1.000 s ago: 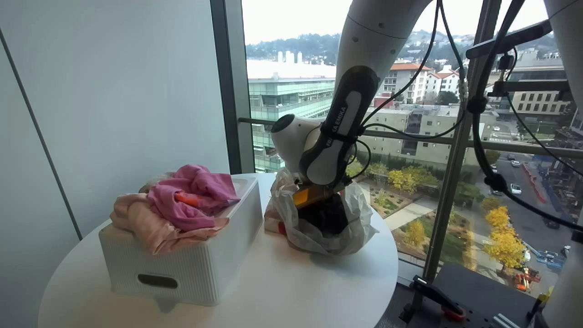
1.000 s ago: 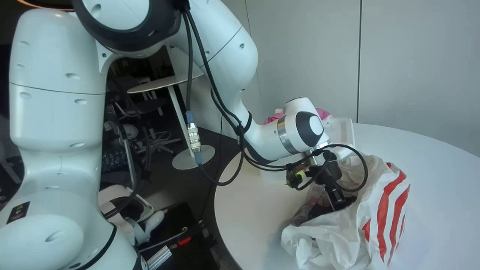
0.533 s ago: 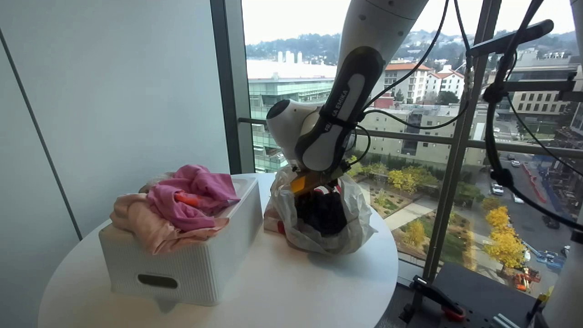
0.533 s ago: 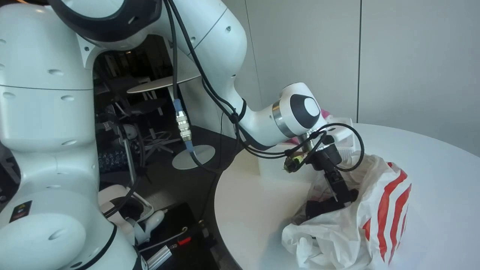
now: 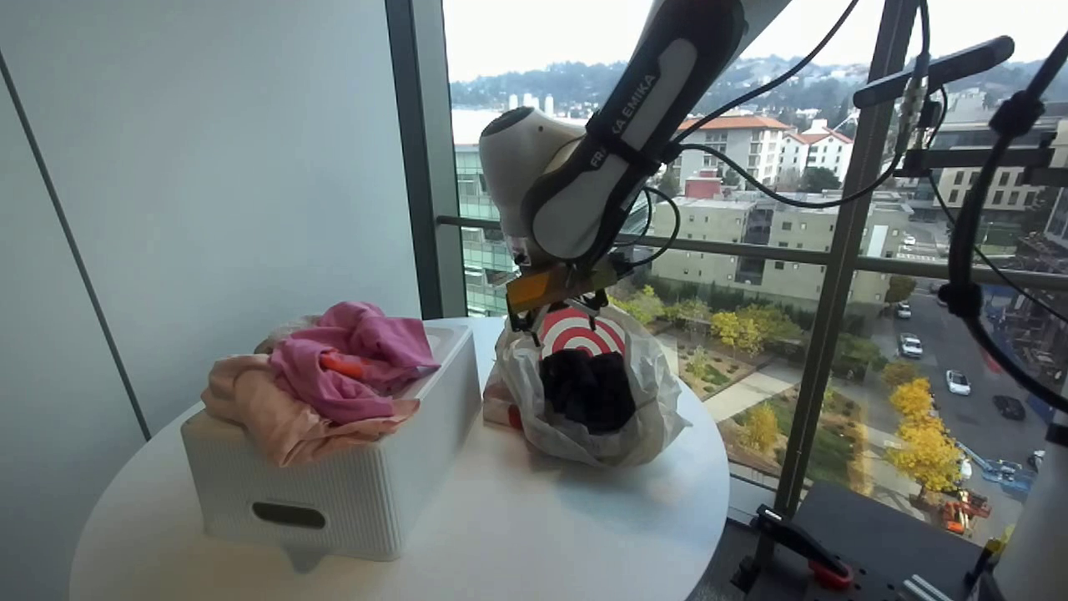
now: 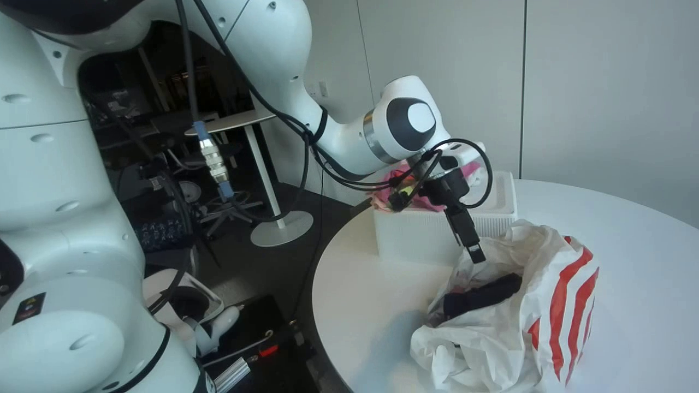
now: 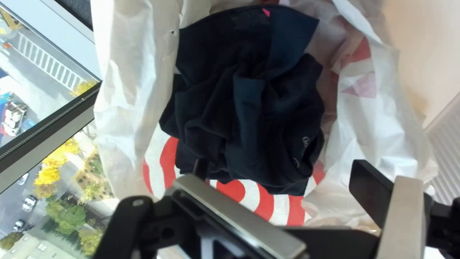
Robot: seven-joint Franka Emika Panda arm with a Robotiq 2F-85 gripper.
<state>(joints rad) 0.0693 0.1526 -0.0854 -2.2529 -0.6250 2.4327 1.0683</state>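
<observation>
window [image 5: 751, 334] behind arm [image 5: 647, 108] reading "emika"; dark cloth [image 7: 248, 111] shows pale lettering.

Daylight's coming in on me through the tall window [image 5: 751, 292], hills [image 5: 576, 83] and yellow trees [image 5: 926, 459] beyond it! Round white table [image 5: 542, 517] beneath me, pale panelled wall [image 5: 225, 192] rising past it, and over there I've got dark floor [image 6: 267, 267] under a second round table [image 6: 235, 121].

We see the arm [image 6: 278, 60] bent over the edge of the table [image 6: 349, 295], its gripper [image 5: 565, 331] slanting downward, jaws parted wide.
</observation>
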